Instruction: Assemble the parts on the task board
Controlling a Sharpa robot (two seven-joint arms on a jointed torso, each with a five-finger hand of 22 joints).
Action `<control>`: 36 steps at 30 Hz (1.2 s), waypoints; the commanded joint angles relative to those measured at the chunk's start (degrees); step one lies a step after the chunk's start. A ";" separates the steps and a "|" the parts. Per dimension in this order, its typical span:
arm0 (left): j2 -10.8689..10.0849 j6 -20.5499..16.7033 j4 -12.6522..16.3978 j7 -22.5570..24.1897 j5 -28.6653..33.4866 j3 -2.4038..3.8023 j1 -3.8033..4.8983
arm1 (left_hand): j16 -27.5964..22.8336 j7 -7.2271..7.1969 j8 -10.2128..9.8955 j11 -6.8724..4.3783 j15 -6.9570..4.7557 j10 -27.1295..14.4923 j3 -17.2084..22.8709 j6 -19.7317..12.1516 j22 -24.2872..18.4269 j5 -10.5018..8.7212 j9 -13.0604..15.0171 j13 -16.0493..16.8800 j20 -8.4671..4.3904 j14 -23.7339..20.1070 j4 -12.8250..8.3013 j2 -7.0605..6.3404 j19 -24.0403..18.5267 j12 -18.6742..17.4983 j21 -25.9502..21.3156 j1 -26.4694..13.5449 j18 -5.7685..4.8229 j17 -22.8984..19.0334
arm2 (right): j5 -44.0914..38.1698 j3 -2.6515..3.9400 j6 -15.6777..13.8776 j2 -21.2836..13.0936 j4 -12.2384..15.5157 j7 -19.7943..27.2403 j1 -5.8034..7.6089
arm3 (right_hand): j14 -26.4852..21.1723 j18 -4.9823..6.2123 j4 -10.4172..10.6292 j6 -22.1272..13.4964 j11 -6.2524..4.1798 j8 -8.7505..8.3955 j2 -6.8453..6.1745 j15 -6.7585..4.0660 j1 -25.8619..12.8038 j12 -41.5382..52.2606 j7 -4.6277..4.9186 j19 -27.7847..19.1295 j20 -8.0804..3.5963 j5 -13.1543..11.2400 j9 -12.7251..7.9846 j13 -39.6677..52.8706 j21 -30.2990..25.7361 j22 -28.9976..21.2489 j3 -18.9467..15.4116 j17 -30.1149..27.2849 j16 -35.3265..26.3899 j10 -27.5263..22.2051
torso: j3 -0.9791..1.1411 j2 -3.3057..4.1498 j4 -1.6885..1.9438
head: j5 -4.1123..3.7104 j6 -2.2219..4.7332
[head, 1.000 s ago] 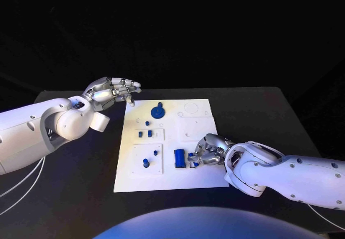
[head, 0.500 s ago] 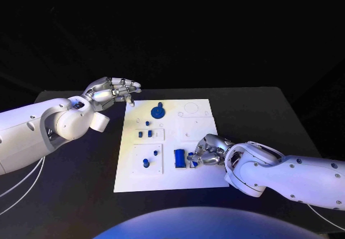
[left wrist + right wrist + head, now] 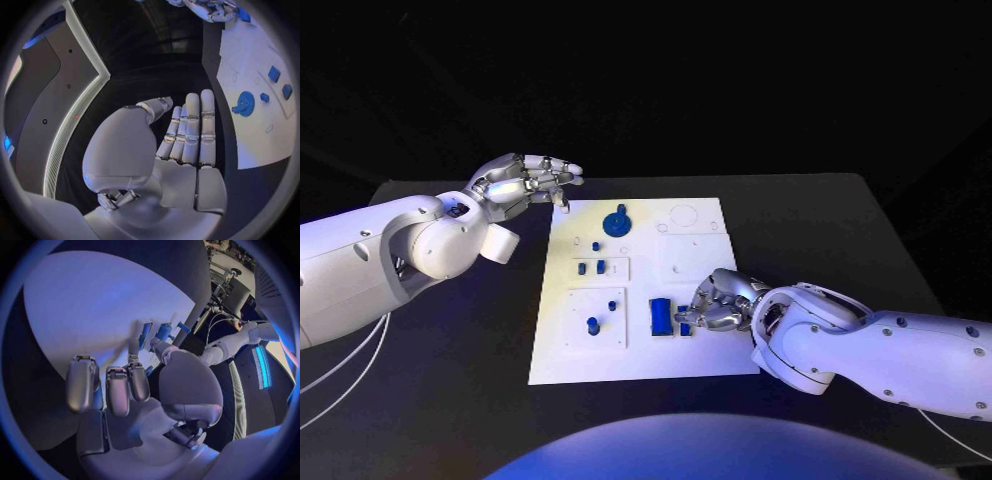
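Two hands work at the white board in the middle of the desk. Right hand pinches a small blue piece beside a blue block near the board's front edge. Left hand hovers empty, fingers apart, off the board's far left corner, near a blue gear.

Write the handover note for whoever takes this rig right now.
Left hand: holds nothing, hovering off the task board's far left corner.
Right hand: low over the board's near right part, fingers at a small blue part beside the blue block; grip cannot be confirmed.
Blue gear sits at the far end; small parts stand in the middle plate, two pegs in the near plate.
Left: finish the part at the right hand.
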 commanded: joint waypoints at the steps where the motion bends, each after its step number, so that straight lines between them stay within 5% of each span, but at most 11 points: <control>1: 0.01 1.20 0.16 0.28 -0.20 0.03 0.02 | -0.06 0.64 0.32 -0.02 0.13 -0.25 0.29 -0.52 -0.07 0.21 -0.03 -0.07 -0.04 -0.41 0.11 0.31 0.42 0.38 -0.20 0.26 0.39 0.02 | -0.17 0.00 1.14 -0.16 0.17 0.52 -0.06 | 5.22 -0.34 0.18 -0.16 -0.20 0.36 -0.15 -0.34 -0.37 -0.11 0.19 1.47 -0.30 -0.02 0.07 7.04 -0.23 10.81 -0.27 10.48 0.16 1.27 | 0.00 -0.01 0.02 | -0.08 -0.03; 16: 0.01 1.11 0.13 0.34 -0.21 0.03 0.02 | -0.07 0.63 0.33 -0.02 0.12 -0.25 0.36 -0.52 -0.07 0.23 -0.03 -0.08 -0.05 -0.42 0.09 0.38 0.42 0.39 -0.19 0.31 0.40 0.02 | 0.13 0.00 1.55 -1.92 0.86 2.29 -0.05 | 5.18 -0.27 0.56 -0.60 -0.18 0.43 -0.95 -0.31 0.60 -0.31 0.21 1.31 -0.26 -0.01 0.28 6.98 -0.69 10.70 -1.58 10.34 0.08 1.17 | 0.00 -0.02 -0.06 | -0.04 -0.01; 21: 0.00 0.91 0.09 0.54 -0.21 0.03 0.02 | -0.07 0.63 0.33 -0.02 0.12 -0.25 0.36 -0.52 -0.07 0.23 -0.03 -0.08 -0.05 -0.42 0.09 0.38 0.42 0.39 -0.19 0.31 0.40 0.02 | 1.92 0.02 -0.34 -3.07 1.18 5.97 0.34 | 5.01 -0.01 0.11 -1.45 0.06 0.12 -1.33 -0.15 2.02 -1.13 0.51 0.85 -0.15 -0.01 0.26 6.47 -2.24 10.34 -2.10 9.56 -0.31 0.72 | -0.01 -0.12 -0.09 | -0.05 0.19; 27: 0.18 -0.23 -0.04 1.68 0.27 0.02 0.01 | -0.07 0.66 0.37 0.00 0.16 -0.24 0.35 -0.51 -0.08 0.16 -0.03 -0.10 -0.03 -0.44 0.18 0.37 0.40 0.46 -0.20 0.12 0.37 0.01 | 9.71 0.04 -5.12 -4.15 0.12 17.84 2.98 | 2.79 2.12 -0.40 -6.49 1.92 -2.67 -1.18 1.35 5.47 -10.82 2.70 -3.51 1.01 -0.02 -0.55 -0.06 -16.01 6.84 -2.91 1.21 -5.23 -4.83 | -0.22 -0.42 -0.21 | -0.21 0.82; 31: 0.56 -2.94 -0.35 3.06 0.80 0.00 0.00 | -1.07 0.70 0.50 0.19 0.62 -0.34 0.20 -0.54 -0.66 -0.03 -0.01 -0.14 0.37 -3.15 0.57 -0.11 -1.44 0.70 -1.54 -0.55 0.19 -0.39 | 20.55 0.19 -7.46 -3.64 -4.29 30.67 5.28 | -4.27 6.83 -1.36 -10.42 4.03 -4.71 0.50 3.07 11.36 -38.44 4.74 -14.56 2.98 -0.04 -0.81 -20.59 -51.19 -5.76 -0.73 -20.84 -23.79 -20.53 | -0.67 -1.30 -0.55 | -0.37 2.09; 33: 0.89 -4.28 -0.71 3.93 1.06 -0.01 -0.02 | -3.90 0.98 0.69 0.62 1.52 -0.36 0.02 -0.55 -1.74 -0.31 0.03 -0.16 1.10 -8.28 -0.09 -0.61 -5.50 1.03 -4.23 -0.01 -0.12 -1.92 | 26.45 0.37 -7.28 -3.01 -7.03 35.14 6.13 | -8.95 6.82 -2.12 -11.97 4.60 -5.20 0.17 3.74 13.19 -41.97 5.61 -15.63 3.57 0.10 -0.70 -24.16 -54.71 -8.96 0.61 -32.86 -36.16 -22.90 | -0.91 -1.77 -0.57 | -0.35 3.08; 36: 1.61 -5.89 -1.62 5.23 1.79 -0.02 -0.26 | -7.61 0.85 1.05 0.88 2.41 0.15 -1.56 -0.72 -4.04 -0.76 0.16 -0.13 2.33 -12.23 -0.21 -0.88 -9.03 1.71 -8.71 -0.16 -0.23 -4.32 | 36.85 0.57 -5.44 -1.52 -11.97 40.88 7.50 | -11.79 6.76 -2.71 -13.78 6.17 -6.55 -0.59 5.15 14.16 -47.31 7.30 -17.70 4.97 0.23 -1.43 -30.76 -60.07 -14.21 2.49 -36.31 -44.68 -24.70 | -1.25 -2.50 -0.58 | -0.15 4.06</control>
